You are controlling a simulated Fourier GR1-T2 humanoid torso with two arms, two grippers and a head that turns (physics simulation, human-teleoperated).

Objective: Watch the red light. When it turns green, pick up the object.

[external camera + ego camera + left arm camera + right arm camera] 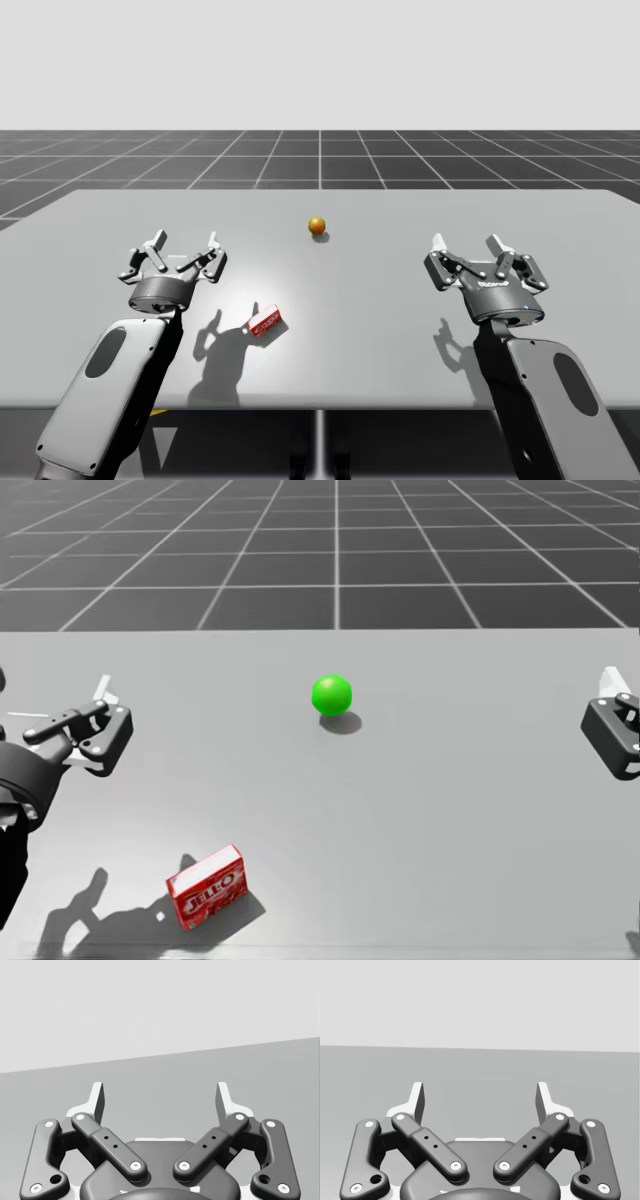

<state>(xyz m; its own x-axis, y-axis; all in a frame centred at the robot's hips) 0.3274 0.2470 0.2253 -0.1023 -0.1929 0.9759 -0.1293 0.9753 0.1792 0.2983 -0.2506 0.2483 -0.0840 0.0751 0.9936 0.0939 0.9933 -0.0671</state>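
The grey table [400, 330] holds everything. Both arms reach in low over it. The left gripper [186, 243] and right gripper [467, 245] have their fingers spread wide and hold nothing. The red box [266, 322] lies on the table just beside the left gripper, on its inner side, not between its fingers. The little ball light [331, 694] sits ahead, between both grippers. It looks green from the head and orange from above. I think it is time to grab, so the left gripper must go down around the box.

Dk-grey links [107, 1141], white fingers [98, 1102].
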